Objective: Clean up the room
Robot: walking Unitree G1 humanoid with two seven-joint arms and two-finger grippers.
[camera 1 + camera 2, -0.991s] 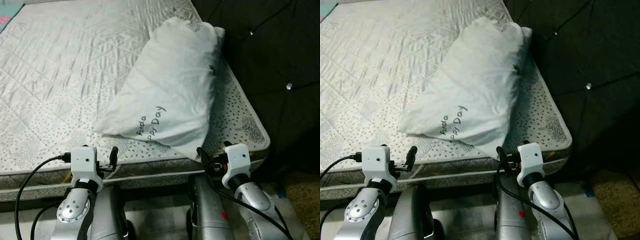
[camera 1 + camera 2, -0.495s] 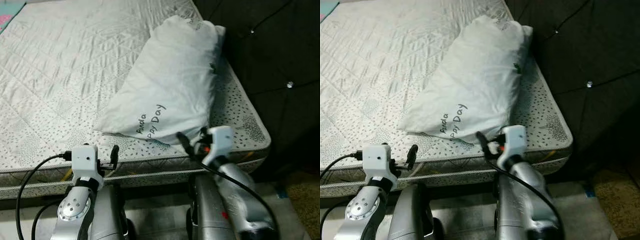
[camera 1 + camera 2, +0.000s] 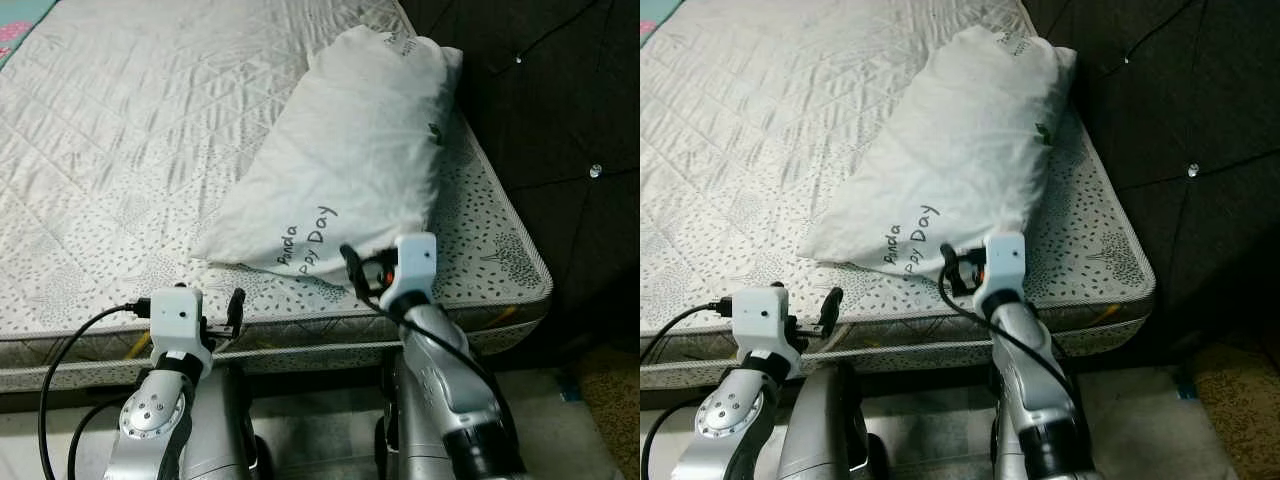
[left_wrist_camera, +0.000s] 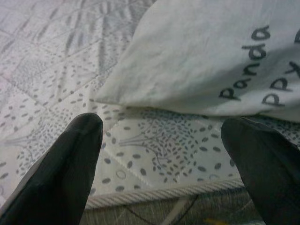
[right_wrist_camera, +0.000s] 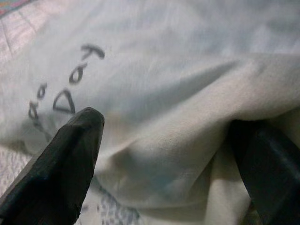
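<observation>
Right gripper (image 5: pixel 164 154) jaws apart, one finger (image 5: pixel 61 164) on each side of the pillow (image 3: pixel 340 170) corner fold, cloth pushed in between them but not clamped. Left gripper (image 4: pixel 164 154) jaws apart too, nothing between, aimed at the mattress (image 3: pixel 130 130) edge short of the pillow.

Change vs one second back: right gripper (image 3: pixel 352 268) was low off the bed edge at about 5 o'clock, now moved up and toward 10 o'clock, reaching the pillow's near corner. Left gripper (image 3: pixel 236 305) stays put at 7 o'clock just off the mattress edge. Camera shifted a bit, so the whole scene sits slightly further right in frame; pillow itself has not moved.

Pillow: white, printed "Panda" and "Day" lettering near the close end, lying diagonally on the mattress, far end at 1 o'clock against the headboard (image 3: pixel 540 110), near end around 6 o'clock.

Surface: bare quilted white mattress with grey speckle and tree print, piped edge. Dark tufted headboard with shiny buttons at 2 o'clock. Teal and pink fabric (image 3: pixel 22 18) peeking in at 11 o'clock. Pale floor (image 3: pixel 320 440) below the bed, between the arms.
</observation>
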